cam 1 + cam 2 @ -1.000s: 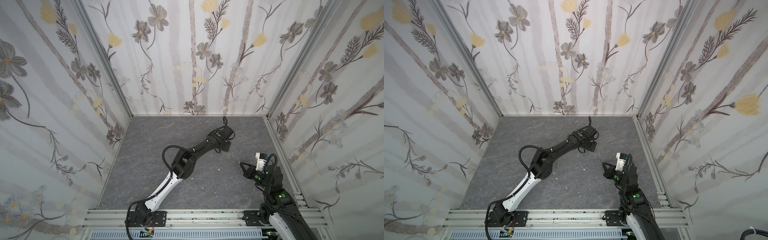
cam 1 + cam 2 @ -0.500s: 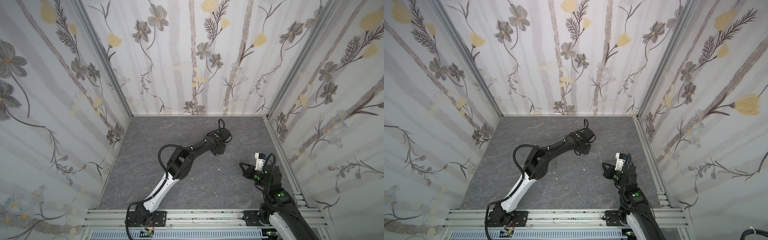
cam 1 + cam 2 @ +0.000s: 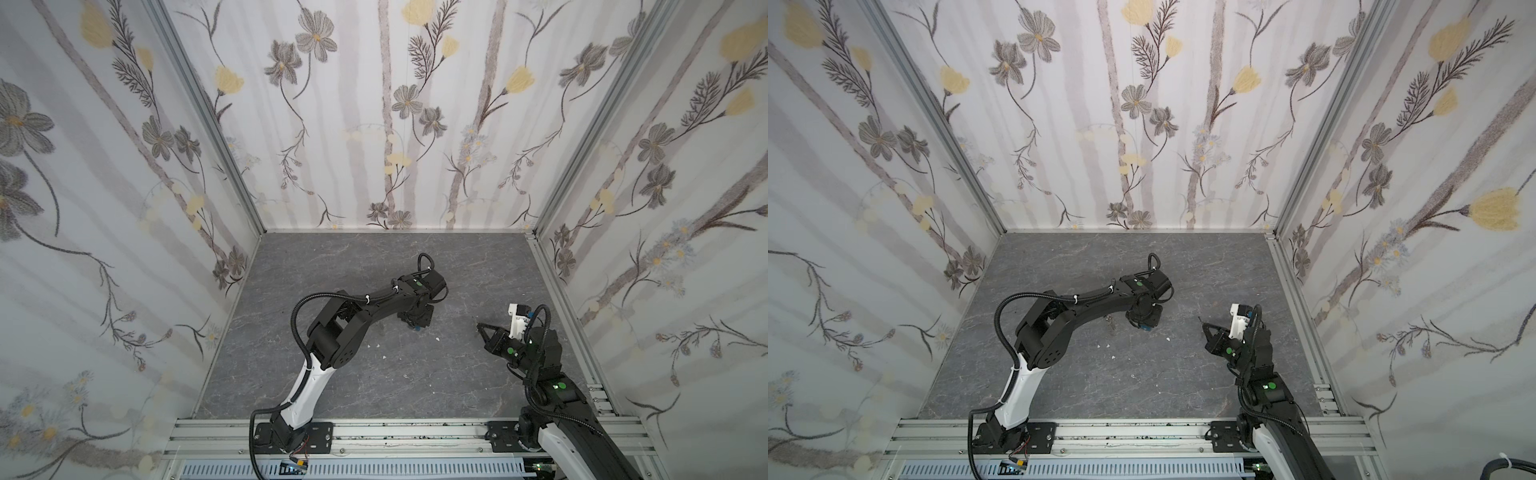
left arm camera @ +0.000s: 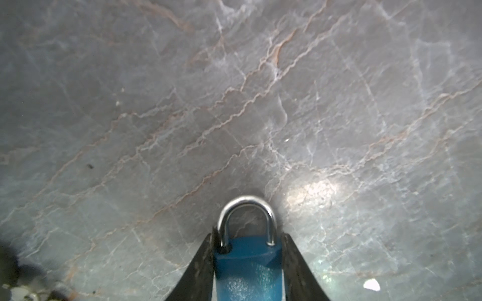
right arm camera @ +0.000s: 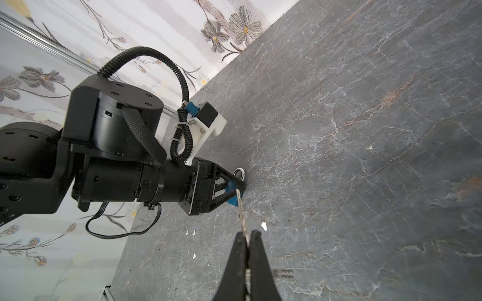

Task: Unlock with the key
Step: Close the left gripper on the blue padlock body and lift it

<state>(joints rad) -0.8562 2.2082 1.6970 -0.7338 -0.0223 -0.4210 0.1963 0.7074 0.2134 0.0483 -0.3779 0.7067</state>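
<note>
At the 6 o'clock edge of the grey marble-patterned bench [image 3: 374,386] both arms rise from an aluminium rail [image 3: 395,434], the left arm from 7 o'clock and the right arm from 5 o'clock. The right gripper [image 3: 480,326] hangs above the bench toward 3 o'clock with its tips aimed at about 10 o'clock. Its jaws are pinched narrow on a small silver metal key [image 5: 241,211], whose blade sticks out past the tips. A few white flecks [image 3: 437,338] lie on the bench between the two arms. Near the bench's centre the left gripper [image 3: 415,324] points steeply down, its jaws closed on the sides of a blue padlock [image 4: 247,265]. The padlock's curved steel shackle [image 4: 246,206] points level toward the back wall, with both legs seated in the body. Whether the shackle touches the bench cannot be told. At 12 o'clock stands the floral-papered back wall [image 3: 390,124].
</note>
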